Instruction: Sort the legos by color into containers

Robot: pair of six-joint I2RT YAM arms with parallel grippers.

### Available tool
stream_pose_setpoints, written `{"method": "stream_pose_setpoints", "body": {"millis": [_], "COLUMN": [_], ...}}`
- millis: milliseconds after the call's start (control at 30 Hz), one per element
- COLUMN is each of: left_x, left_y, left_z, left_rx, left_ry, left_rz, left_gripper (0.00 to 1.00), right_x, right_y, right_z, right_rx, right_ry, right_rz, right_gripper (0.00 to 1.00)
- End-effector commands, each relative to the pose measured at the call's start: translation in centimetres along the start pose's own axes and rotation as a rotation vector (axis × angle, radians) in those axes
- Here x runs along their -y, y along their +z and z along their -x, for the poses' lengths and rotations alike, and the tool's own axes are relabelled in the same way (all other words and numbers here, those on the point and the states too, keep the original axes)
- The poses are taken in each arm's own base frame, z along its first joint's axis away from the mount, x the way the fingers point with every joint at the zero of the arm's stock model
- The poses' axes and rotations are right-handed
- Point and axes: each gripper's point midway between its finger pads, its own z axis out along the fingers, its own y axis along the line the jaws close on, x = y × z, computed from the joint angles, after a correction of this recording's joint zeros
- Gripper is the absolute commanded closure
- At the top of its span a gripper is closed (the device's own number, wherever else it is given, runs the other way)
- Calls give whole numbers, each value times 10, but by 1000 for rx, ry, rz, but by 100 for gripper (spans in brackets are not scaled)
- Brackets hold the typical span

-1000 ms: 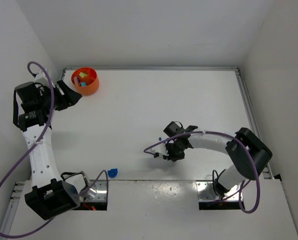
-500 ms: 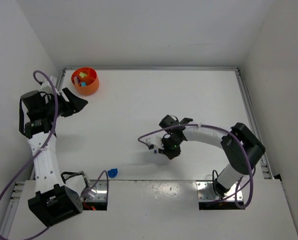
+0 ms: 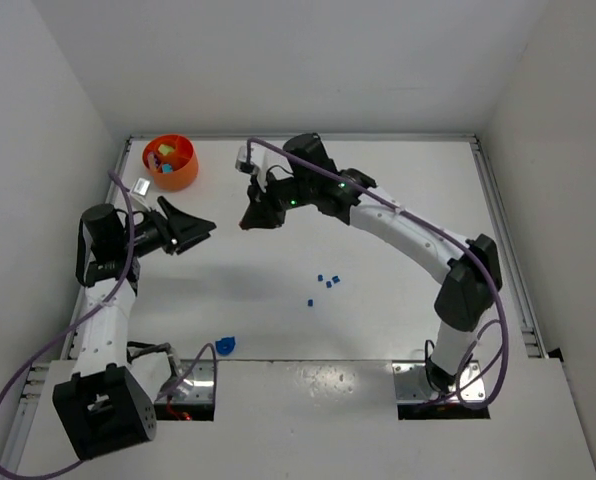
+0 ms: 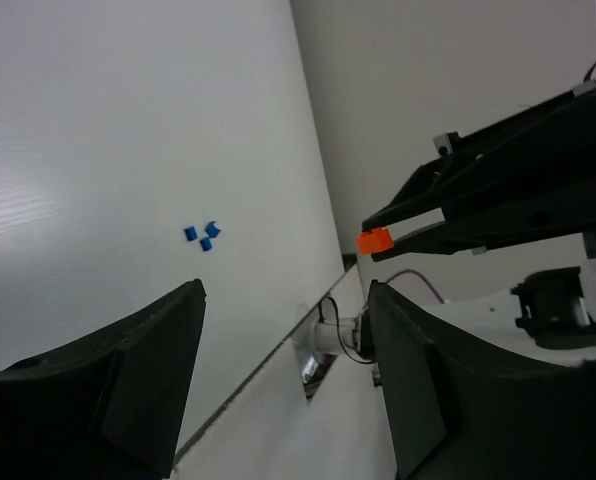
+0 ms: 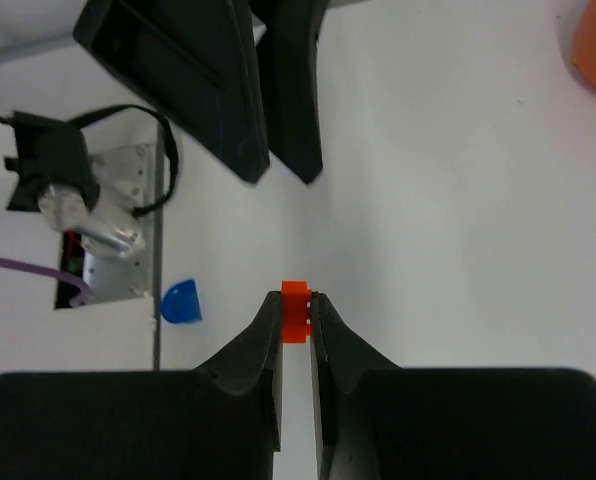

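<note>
Orange plastic, one tiny lego brick (image 5: 295, 308), is pinched at the very tips of the right gripper (image 3: 254, 217), whose jaws are clenched on it with only its edge caught. In the overhead view it hangs above the table (image 3: 258, 300), toward 11 o'clock from the table's centre.

The orange bowl (image 3: 178, 178), with a few coloured pieces already inside, sits at about 10 o'clock from the brick, near the far left corner. The left gripper (image 4: 286, 300) is spread wide and grasps nothing. It hovers just beside the right one, at roughly 8 o'clock from it, pointing at the brick.

A few small blue bits (image 3: 327, 281) lie loose at 5 o'clock from the brick. A rounded blue piece (image 3: 224, 346) rests at 7 o'clock by the near edge.

My worries from here:

- **Grip:** The hold is shallow, so a quick swing toward the bowl could twist the brick out and drop it short.
- **Collision:** The two arms are close, and a careless path could knock them together.
- **Sorting:** The bowl is split by dividers, so releasing from too high risks the wrong compartment.
</note>
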Motion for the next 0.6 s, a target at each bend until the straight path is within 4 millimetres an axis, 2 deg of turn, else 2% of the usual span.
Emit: {"method": "stream_pose_setpoints", "body": {"millis": [0,33,100,267,333,367,433,567], "left_x": [35,31,38,36,37,35,36,27], "left_y": [6,9,10,15,18,19,21,22], "left_z": [13,16,25,35,37,38,36,30], "left_rx": [-20,-20,-9,25,27,39,31,25], "left_ry": [-51,-125,-151,-294,-341,-349,-384,-425], "left_rz": [-88,-74,-74,-43,-41,-41,-48,-39], "left_gripper": [26,26,24,22,22,22,26,27], "right_x": [-8,-7,-6,-4,-2,-3,-2,0], "right_y": [21,25,36,44,46,44,44,45], "right_z": [30,34,33,42,46,55,63,71], "right_rx": [85,95,93,120,134,154,168,186], "right_ry": [108,114,134,187,193,183,171,165], "right_rz": [95,105,116,127,128,137,136,137], "right_gripper": [100,100,100,100,100,100,100,100]}}
